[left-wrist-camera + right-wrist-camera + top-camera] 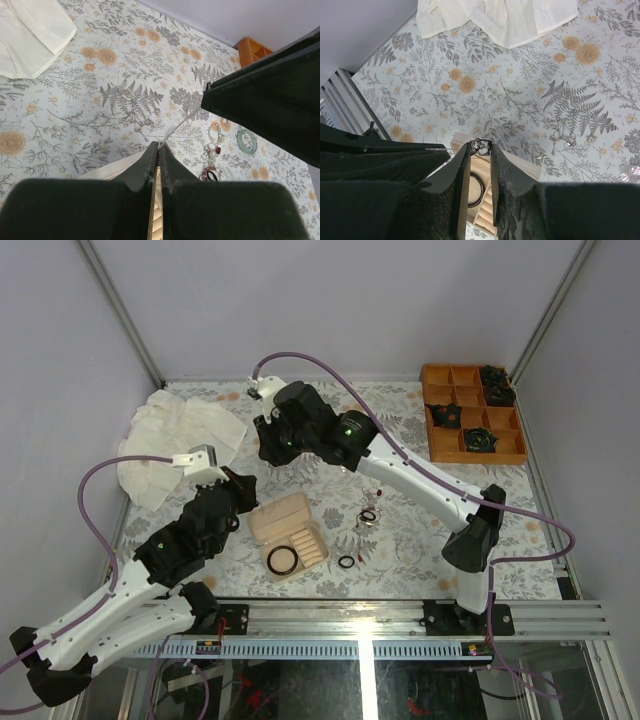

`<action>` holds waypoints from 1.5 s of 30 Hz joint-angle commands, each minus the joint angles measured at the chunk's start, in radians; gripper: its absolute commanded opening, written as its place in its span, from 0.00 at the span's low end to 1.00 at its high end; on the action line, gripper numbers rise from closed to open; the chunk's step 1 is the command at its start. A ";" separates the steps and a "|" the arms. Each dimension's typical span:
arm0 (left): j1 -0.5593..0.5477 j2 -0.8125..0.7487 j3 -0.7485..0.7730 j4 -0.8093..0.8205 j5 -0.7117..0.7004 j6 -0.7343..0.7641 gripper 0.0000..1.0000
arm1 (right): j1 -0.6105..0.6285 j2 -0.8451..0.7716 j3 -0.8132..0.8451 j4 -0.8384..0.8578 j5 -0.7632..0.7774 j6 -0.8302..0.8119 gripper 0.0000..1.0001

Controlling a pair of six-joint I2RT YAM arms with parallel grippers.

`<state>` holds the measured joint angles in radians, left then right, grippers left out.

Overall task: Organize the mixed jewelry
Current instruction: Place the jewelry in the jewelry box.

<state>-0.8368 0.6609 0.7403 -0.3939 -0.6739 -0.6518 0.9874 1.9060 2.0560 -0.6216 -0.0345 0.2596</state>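
Right tool [480, 148] on tangled silvery jewelry [481, 144]

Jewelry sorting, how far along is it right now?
Done: one black ring lies in the beige jewelry box. In hand: the right gripper pinches a small silvery tangle above that box; the left gripper is shut on the end of a thin chain from that tangle. Left: a second black ring, the teal bracelet and a loose pile with a red earring lie out on the table.

The jewelry box [287, 530] lies under the left gripper [159, 145], with a ring [282, 560] inside. Loose jewelry [212, 155] lies to that gripper's right. A jewelry piece [480, 145] sits between the right gripper [480, 150] fingers.
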 commanded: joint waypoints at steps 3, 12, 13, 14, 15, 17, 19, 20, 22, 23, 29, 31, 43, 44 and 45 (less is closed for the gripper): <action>0.004 0.005 0.040 0.028 -0.031 0.039 0.00 | 0.004 -0.016 0.092 -0.012 0.024 -0.026 0.17; 0.004 0.015 0.035 0.048 -0.048 0.056 0.01 | 0.004 0.013 0.148 -0.029 0.022 -0.033 0.17; 0.003 0.017 0.036 0.051 -0.049 0.058 0.01 | 0.005 0.013 0.147 -0.028 0.021 -0.033 0.17; 0.004 0.019 0.036 0.052 -0.050 0.058 0.01 | 0.004 0.013 0.144 -0.027 0.023 -0.033 0.17; 0.004 0.021 0.035 0.053 -0.050 0.058 0.01 | 0.004 0.012 0.141 -0.025 0.024 -0.034 0.17; 0.003 0.022 0.033 0.056 -0.053 0.059 0.01 | 0.004 0.008 0.129 -0.018 0.024 -0.033 0.17; 0.004 0.024 0.028 0.059 -0.053 0.060 0.01 | 0.004 0.007 0.118 -0.013 0.022 -0.032 0.17; 0.003 0.023 0.025 0.061 -0.053 0.060 0.01 | 0.004 0.005 0.112 -0.009 0.020 -0.031 0.17; 0.003 0.023 0.020 0.061 -0.057 0.058 0.01 | 0.004 0.004 0.102 -0.003 0.019 -0.028 0.17; 0.004 0.023 0.018 0.060 -0.058 0.057 0.01 | 0.004 0.003 0.096 0.000 0.019 -0.027 0.17; 0.003 0.010 0.012 0.058 -0.056 0.052 0.01 | 0.004 -0.009 0.074 0.009 0.018 -0.022 0.17; 0.003 0.008 0.015 0.058 -0.054 0.053 0.01 | 0.004 -0.012 0.074 0.007 0.017 -0.020 0.17; 0.003 -0.008 0.044 0.063 -0.028 0.068 0.00 | 0.004 -0.031 0.081 -0.004 0.019 -0.017 0.17; 0.003 -0.010 0.046 0.063 -0.026 0.069 0.00 | 0.004 -0.034 0.079 -0.005 0.019 -0.018 0.17; 0.003 -0.012 0.048 0.063 -0.024 0.069 0.00 | 0.004 -0.037 0.076 -0.005 0.019 -0.017 0.17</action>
<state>-0.8368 0.6617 0.7467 -0.3813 -0.6971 -0.6044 0.9874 1.9156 2.1262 -0.6456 -0.0185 0.2432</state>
